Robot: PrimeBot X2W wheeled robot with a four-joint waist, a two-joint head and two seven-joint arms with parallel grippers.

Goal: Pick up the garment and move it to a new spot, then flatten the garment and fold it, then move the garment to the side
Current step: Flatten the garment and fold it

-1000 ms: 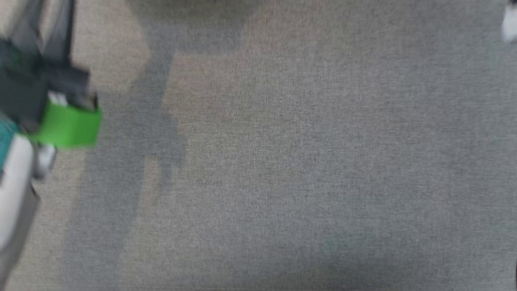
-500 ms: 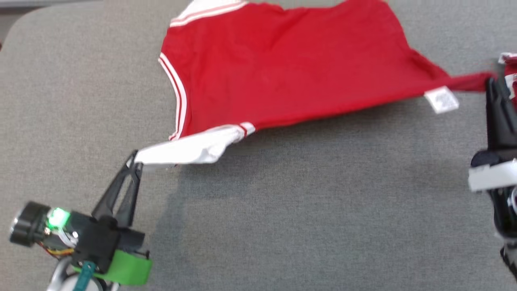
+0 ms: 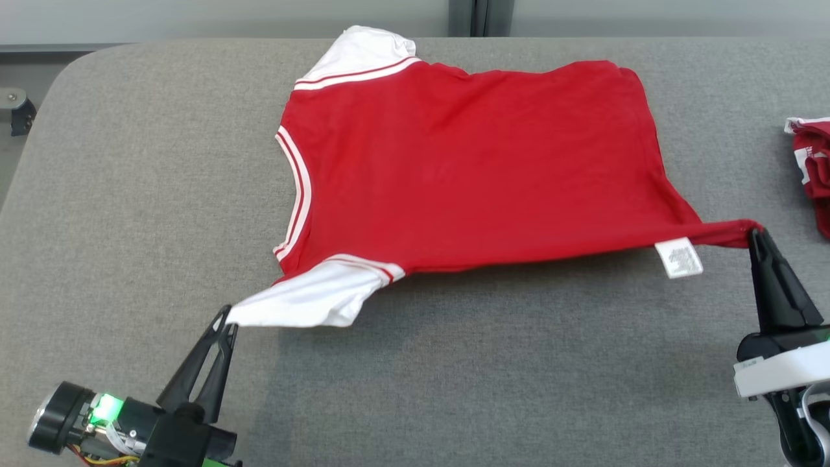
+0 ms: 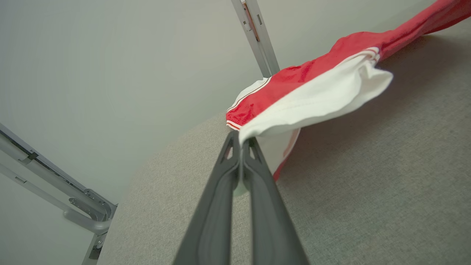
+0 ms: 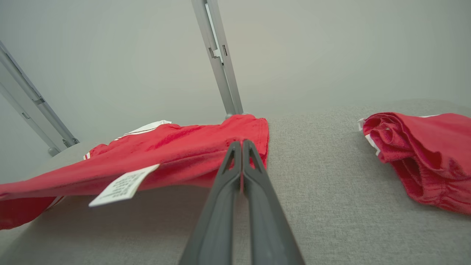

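Left pincer (image 3: 225, 316) pinching sleeve (image 3: 305, 301) | right pincer (image 3: 755, 233) pinching hem corner (image 3: 726, 233) | shirt (image 3: 467, 168) stretched between them, far half on bench (image 3: 454, 389), near edge lifted | next: lower both together, keep taut, lay flat without wrinkles

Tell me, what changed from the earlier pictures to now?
Mostly the camera moved: the head swung up, so the whole red shirt and the far edge of the table now show. Nothing was grabbed or dropped. The left gripper still pinches the white sleeve and the right gripper still pinches the hem corner. The other red garment stays at the right.
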